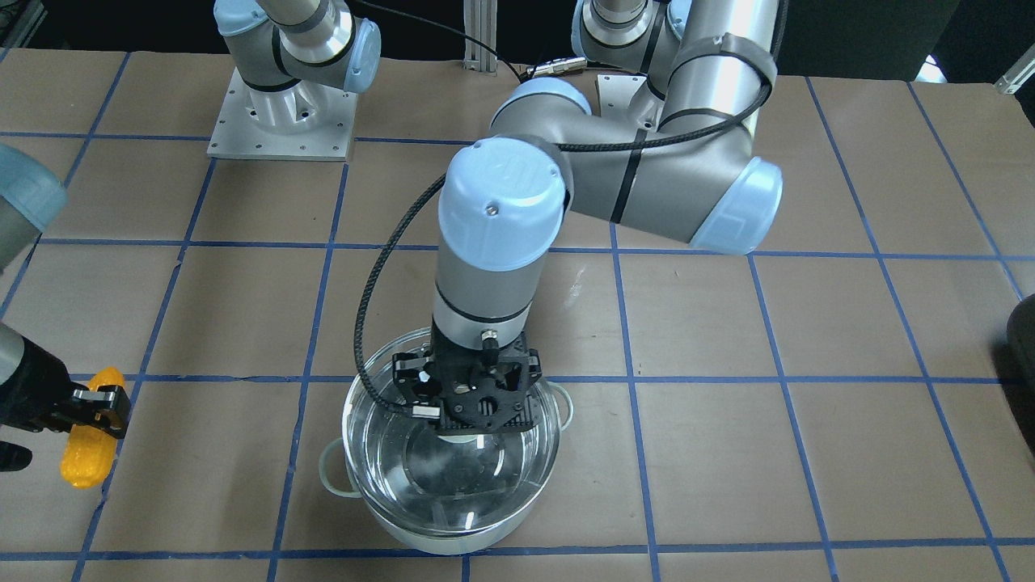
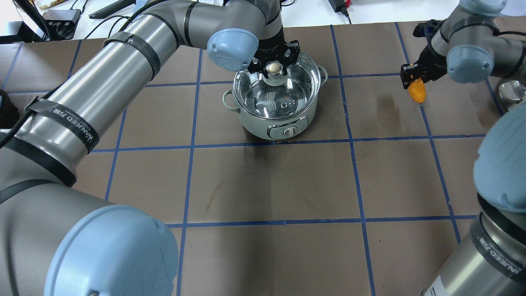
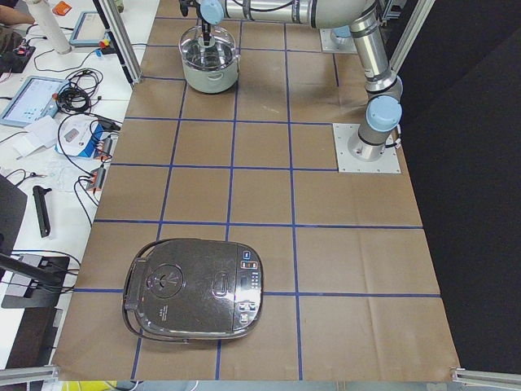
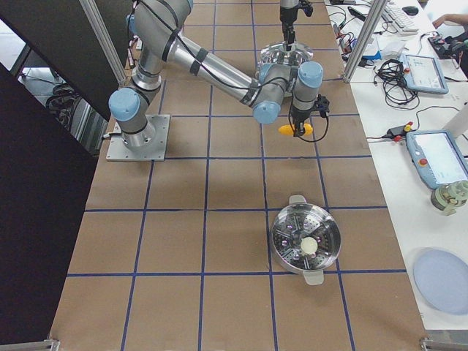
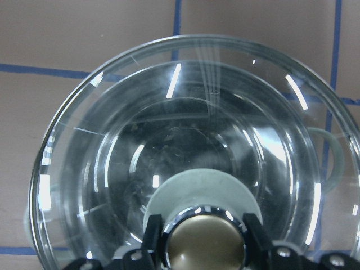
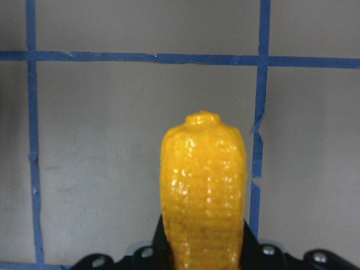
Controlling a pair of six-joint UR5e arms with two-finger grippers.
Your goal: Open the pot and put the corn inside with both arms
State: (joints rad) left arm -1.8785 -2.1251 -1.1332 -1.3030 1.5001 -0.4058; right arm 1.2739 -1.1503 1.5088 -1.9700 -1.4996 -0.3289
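The pot [image 2: 263, 123], round with a shiny inside and pale loop handles, stands at the table's far middle. Its glass lid [image 2: 283, 96] lies at the rim; I cannot tell whether it rests there or is just lifted. My left gripper [image 2: 272, 68] is closing on the lid's knob [image 5: 202, 244], straight above the pot [image 1: 453, 537]. My right gripper [image 2: 415, 80] is shut on the yellow-orange corn [image 2: 417, 92], well off to the pot's right. The corn [image 6: 205, 191] sticks forward out of the jaws, low over the table. It also shows in the front view [image 1: 89, 453].
A closed rice cooker [image 3: 195, 285] sits at the table's left end. A steel steamer pot without a lid [image 4: 303, 238] sits at the right end. The right arm's base plate [image 1: 283, 121] is bolted near the robot's edge. Blue tape lines grid the brown table.
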